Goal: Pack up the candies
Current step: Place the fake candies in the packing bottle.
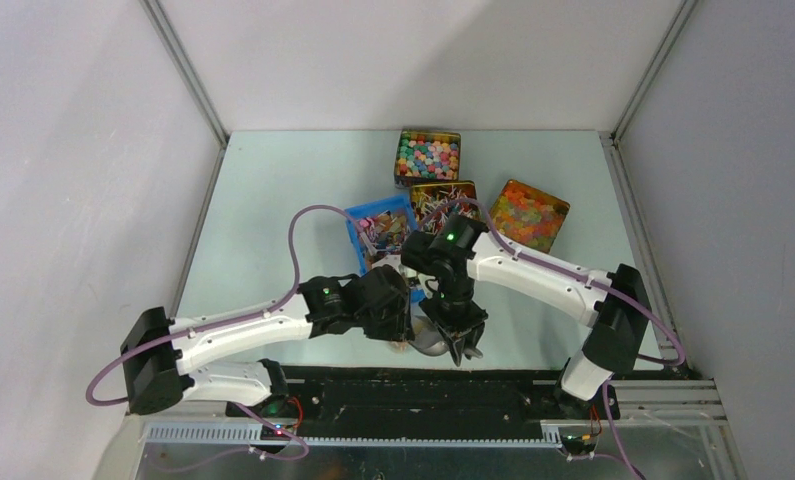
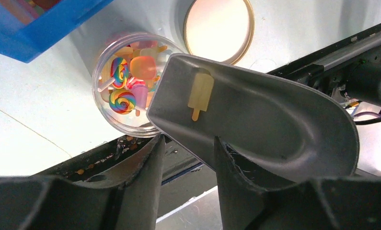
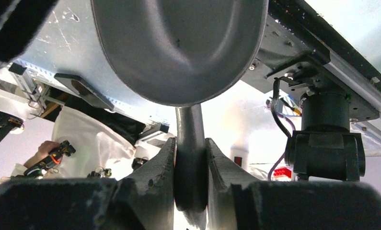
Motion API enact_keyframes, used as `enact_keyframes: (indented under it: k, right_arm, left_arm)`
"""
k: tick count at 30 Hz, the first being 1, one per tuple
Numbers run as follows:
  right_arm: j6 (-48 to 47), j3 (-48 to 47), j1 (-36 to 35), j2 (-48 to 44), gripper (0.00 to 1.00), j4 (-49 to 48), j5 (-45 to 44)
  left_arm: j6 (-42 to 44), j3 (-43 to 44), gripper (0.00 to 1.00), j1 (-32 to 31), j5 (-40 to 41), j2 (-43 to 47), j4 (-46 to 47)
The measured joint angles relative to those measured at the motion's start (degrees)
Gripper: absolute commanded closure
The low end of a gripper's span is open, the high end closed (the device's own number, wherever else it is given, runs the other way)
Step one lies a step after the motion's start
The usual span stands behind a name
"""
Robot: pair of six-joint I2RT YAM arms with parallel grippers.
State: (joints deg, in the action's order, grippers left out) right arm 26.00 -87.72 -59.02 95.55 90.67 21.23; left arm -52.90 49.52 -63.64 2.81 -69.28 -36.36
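Note:
A clear round jar [image 2: 123,86] stands on the table near its front edge, holding small candies [image 2: 122,101] shaped like swirl lollipops and ice pops. A grey metal scoop [image 2: 265,120] is tipped with its lip over the jar's rim, and one pale yellow candy [image 2: 200,94] lies inside it. My right gripper [image 3: 190,143] is shut on the scoop's handle [image 3: 190,124]. My left gripper [image 2: 186,143] stands open just short of the jar, with nothing between its fingers. More candies fill a blue bin [image 1: 358,232] and a tin [image 1: 443,193].
The jar's round lid [image 2: 218,28] lies flat beside the jar. A tin of pastel balls [image 1: 428,157] and a tin of orange-yellow jelly pieces [image 1: 529,213] stand at the back. The black rail of the table's front edge [image 2: 317,57] runs close in front of the scoop.

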Motion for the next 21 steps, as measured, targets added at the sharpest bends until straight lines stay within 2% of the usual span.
enact_keyframes:
  k: [13, 21]
  right_arm:
    - [-0.5, 3.7, -2.2, -0.3, 1.00, -1.2, 0.0]
    - [-0.8, 4.0, -4.3, -3.0, 1.00, -2.3, -3.5]
  left_arm:
    - [-0.8, -0.1, 0.41, 0.7, 1.1, 4.9, -0.7]
    - [-3.0, -6.9, 0.39, 7.8, -3.3, 12.5, 7.0]
